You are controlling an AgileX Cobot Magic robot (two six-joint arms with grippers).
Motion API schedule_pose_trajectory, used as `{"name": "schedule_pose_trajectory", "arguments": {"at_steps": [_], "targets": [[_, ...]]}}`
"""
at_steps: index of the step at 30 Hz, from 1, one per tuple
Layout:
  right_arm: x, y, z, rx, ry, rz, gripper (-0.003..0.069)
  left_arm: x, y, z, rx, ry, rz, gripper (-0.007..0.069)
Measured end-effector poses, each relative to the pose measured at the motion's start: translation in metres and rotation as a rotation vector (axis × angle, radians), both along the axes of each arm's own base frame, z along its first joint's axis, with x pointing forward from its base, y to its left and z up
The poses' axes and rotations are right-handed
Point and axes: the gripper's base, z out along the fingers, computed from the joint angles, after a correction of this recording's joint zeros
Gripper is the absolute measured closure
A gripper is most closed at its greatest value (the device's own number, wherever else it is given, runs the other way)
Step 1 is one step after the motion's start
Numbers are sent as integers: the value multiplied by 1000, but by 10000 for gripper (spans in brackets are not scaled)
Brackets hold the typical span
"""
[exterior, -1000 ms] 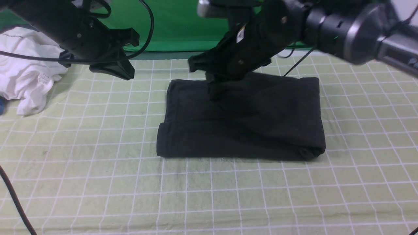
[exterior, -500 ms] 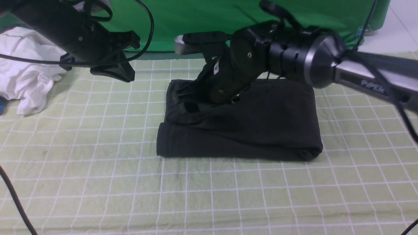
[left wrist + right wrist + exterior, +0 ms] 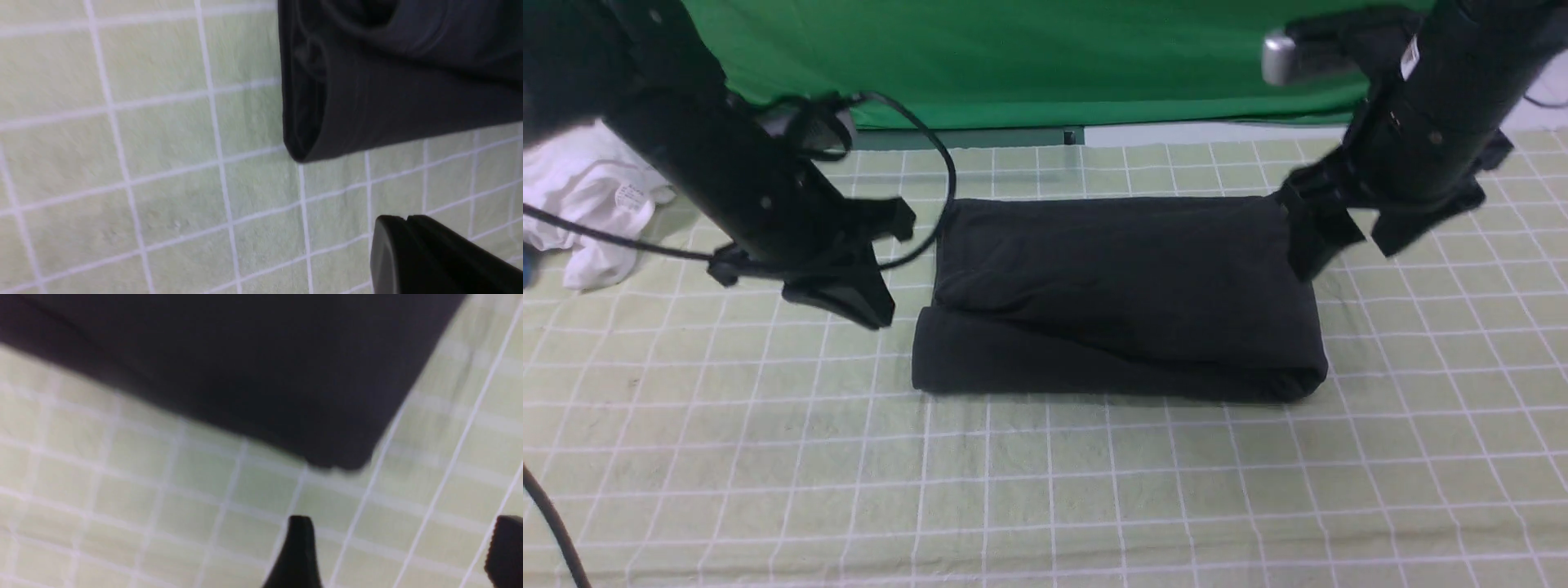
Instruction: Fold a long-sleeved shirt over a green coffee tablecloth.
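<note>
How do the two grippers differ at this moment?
The left gripper is shut; the right gripper stands open. The left gripper hangs beside the left edge of the long-sleeved shirt, the right gripper by its far right corner. Both are empty; neither holds the folded shirt.

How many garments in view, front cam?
2. The long-sleeved shirt lies folded at the middle of the green coffee tablecloth; a crumpled white garment sits at its far left edge. Others could lie out of frame.
</note>
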Motion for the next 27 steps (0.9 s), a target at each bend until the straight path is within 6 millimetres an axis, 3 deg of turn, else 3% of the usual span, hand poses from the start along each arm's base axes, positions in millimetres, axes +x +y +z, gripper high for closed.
{"name": "schedule_pose_trajectory", "arguments": {"at_steps": [2,3,6,14,16,21,26,27], "targets": [[-5,-3,-23,-15,37,-2,101,-4,-8,-8,14,10,-15,596],[-5,-3,-23,-15,37,-2,101,-5,-9,-9,14,10,-14,596],[-12,-5,-64,-15,43,-7,102,-6,-18,-17,79,-7,-9,550],[0,-1,-114,-16,32,-11,102,4,-20,-20,142,-110,67,313],[3,1,-121,-13,21,-12,102,7,-21,-26,134,-102,76,238],[6,2,-127,-10,11,-8,102,10,-25,-44,107,-43,90,138],[7,3,-127,-6,-4,4,124,13,-29,-51,69,-36,102,120],[8,3,-127,-4,-12,5,157,14,-30,-52,68,-44,103,132]]}}
